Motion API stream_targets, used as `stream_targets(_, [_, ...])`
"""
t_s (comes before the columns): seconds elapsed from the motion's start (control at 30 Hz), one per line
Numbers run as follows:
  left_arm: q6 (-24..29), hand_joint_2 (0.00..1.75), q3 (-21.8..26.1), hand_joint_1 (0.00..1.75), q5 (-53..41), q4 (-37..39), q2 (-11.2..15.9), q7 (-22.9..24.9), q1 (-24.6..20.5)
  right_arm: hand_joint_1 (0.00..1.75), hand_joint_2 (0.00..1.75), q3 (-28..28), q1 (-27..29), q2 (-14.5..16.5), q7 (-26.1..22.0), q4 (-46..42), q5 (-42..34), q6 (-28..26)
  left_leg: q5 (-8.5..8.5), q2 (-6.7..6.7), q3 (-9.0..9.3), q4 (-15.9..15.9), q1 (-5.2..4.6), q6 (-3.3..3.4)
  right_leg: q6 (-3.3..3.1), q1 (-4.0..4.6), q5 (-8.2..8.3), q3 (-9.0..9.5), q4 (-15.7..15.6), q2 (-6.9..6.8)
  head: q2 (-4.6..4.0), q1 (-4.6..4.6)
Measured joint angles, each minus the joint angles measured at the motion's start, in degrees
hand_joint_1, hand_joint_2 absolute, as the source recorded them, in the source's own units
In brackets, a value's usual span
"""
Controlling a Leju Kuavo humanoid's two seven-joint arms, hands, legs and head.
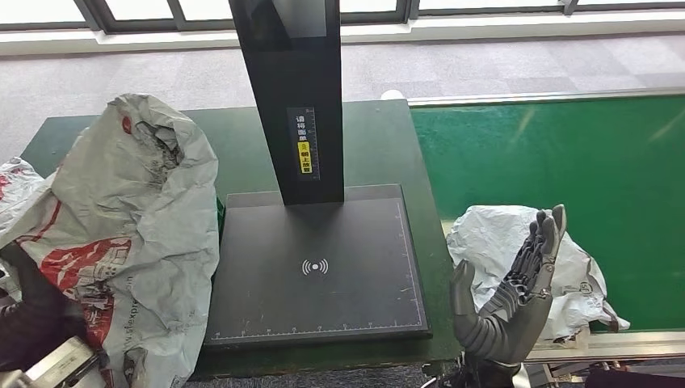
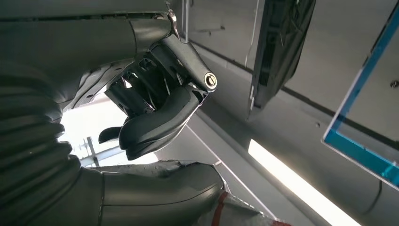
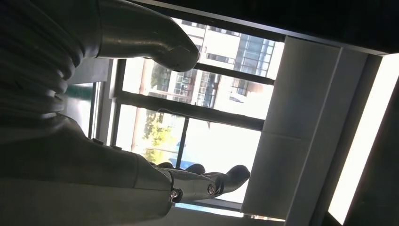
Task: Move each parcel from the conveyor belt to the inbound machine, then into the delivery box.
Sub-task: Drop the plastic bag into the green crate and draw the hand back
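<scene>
A big crumpled grey parcel [image 1: 137,234] with red print stands tall left of the inbound machine's black platform [image 1: 315,267]. My left hand [image 1: 36,311] is low at its near side, partly covered by it. In the left wrist view the left hand's [image 2: 155,117] fingers are curled above the thumb, and the parcel's film [image 2: 235,212] lies against the thumb; whether it is gripped is unclear. A white parcel [image 1: 493,238] lies on the green conveyor belt [image 1: 565,153]. My right hand [image 1: 517,291] stands upright against its near side, fingers straight and empty [image 3: 141,174].
The machine's black pillar [image 1: 295,97] rises from the back of the platform. A dark green table [image 1: 380,145] carries the machine. Another grey and red parcel [image 1: 16,190] shows at the far left edge. The belt's metal rail [image 1: 614,343] runs along its near side.
</scene>
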Motion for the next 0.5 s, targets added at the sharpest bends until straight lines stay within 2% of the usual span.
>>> stream_targets(0.33, [0.0, 1.75, 8.1, 1.75, -1.5, 0.3, 0.2, 0.0, -4.5, 0.0, 1.75, 0.5, -1.0, 0.0, 0.0, 1.1, -0.6, 0.0, 0.02, 0.0, 0.01, 0.0, 0.0, -0.02, -0.02, 0.0, 0.02, 0.0, 0.0, 0.0, 0.0, 0.0])
stream_targets(0.5, [0.0, 1.75, 14.3, 1.75, -6.0, 5.3, 0.2, 0.0, -7.7, 0.0, 1.75, 1.1, -1.2, 0.0, 0.0, 1.7, -0.5, 0.5, 0.02, 0.01, 0.01, 0.0, -0.01, -0.02, -0.03, 0.01, 0.02, -0.02, 0.0, 0.0, 0.0, 0.0])
